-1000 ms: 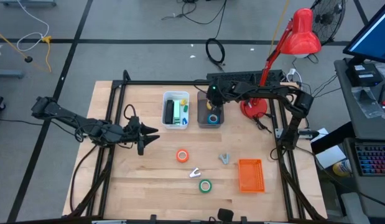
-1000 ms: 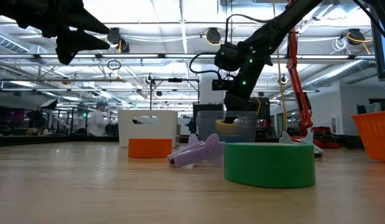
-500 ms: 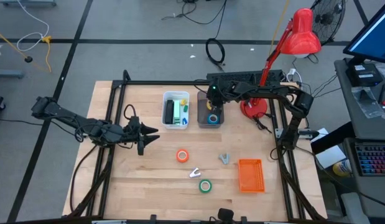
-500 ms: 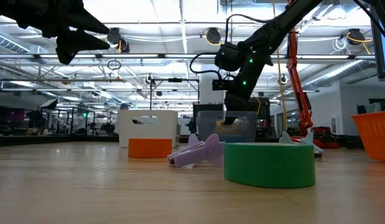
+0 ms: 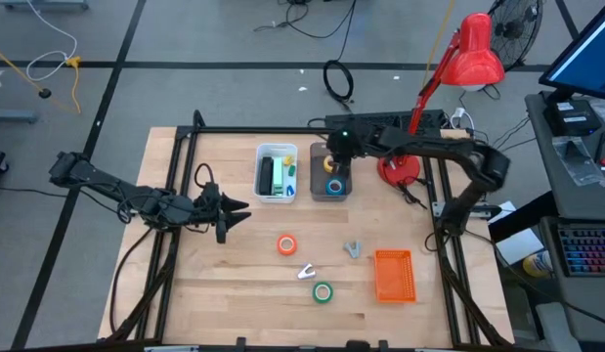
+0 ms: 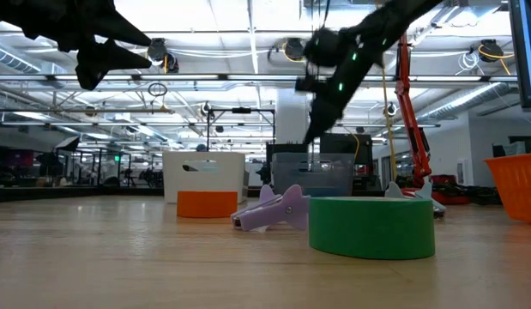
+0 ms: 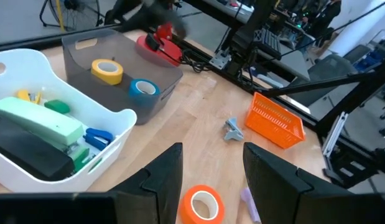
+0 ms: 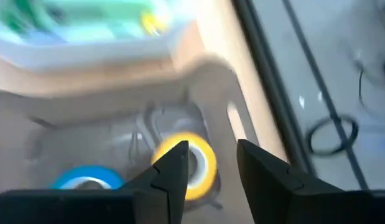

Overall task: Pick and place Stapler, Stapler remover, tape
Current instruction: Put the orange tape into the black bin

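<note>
Yellow tape [image 8: 187, 165] inside grey bin [image 5: 330, 180]

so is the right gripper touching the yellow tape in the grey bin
Apart. The left wrist view shows the yellow tape lying alone in the grey bin beside the blue tape, nothing on it; the low view shows the right gripper above the bin.

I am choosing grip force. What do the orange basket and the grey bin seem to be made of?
The orange basket looks like rigid plastic: a moulded mesh of fine slots, uniform bright colour. The grey bin seems smooth translucent plastic: the table shows faintly through its wall, and it has a cut-out handle. Neither can be confirmed by look alone.
</note>
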Robot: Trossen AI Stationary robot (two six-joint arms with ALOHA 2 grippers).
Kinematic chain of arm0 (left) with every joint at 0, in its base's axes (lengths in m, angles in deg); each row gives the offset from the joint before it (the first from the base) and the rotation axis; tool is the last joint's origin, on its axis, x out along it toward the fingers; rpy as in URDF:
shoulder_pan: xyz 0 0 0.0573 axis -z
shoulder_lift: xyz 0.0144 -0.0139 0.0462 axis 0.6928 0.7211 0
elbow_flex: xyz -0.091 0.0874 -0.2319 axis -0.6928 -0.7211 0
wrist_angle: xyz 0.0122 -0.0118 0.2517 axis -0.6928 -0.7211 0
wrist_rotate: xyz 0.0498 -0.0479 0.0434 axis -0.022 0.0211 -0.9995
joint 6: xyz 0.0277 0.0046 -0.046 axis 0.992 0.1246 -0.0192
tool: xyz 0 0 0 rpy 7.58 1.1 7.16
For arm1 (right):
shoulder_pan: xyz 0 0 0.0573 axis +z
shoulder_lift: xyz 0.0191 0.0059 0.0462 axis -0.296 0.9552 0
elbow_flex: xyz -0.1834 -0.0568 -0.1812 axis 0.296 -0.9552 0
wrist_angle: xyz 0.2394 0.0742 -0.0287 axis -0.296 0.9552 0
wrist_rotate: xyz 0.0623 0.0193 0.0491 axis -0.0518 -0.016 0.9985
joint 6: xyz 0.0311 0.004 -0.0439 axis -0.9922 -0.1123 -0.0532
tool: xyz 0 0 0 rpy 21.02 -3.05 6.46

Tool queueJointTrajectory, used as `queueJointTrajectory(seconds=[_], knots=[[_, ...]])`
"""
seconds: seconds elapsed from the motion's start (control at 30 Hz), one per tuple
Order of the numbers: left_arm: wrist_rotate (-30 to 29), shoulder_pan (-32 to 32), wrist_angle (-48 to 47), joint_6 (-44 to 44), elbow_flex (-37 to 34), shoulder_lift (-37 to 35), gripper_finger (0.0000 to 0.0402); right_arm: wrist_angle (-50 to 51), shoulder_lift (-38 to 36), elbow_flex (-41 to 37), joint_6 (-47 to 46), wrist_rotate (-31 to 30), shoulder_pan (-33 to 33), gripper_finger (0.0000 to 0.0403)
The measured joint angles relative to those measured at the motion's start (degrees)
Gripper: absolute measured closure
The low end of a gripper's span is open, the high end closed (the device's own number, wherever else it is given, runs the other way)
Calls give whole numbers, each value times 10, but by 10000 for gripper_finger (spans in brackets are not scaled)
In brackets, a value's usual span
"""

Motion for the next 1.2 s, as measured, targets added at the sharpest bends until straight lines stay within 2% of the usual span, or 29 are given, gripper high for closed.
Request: queueJointTrajectory(seconds=[0.1, 0.3, 0.53, 0.7, 0.83, 1.0, 1.2], knots=[[0, 0, 0, -9, 0, 0, 231, 0, -60, 0, -2, 38, 20, 282], [0, 0, 0, 6, 0, 0, 231, 31, -173, 0, -34, 164, 31, 312], [6, 0, 6, -47, 0, 0, 231, 130, -275, 0, -81, 179, 31, 348], [32, 0, 62, -67, 0, 0, 231, 170, -336, -16, -118, 178, 31, 365], [50, 0, 109, -38, 5, 5, 231, 158, -395, -69, -166, 177, 31, 375], [50, 0, 102, -14, 46, 50, 231, 99, -474, -175, -239, 177, 31, 385], [50, -1, 26, -40, 116, 141, 231, -48, -568, -324, -317, 177, 31, 393]])
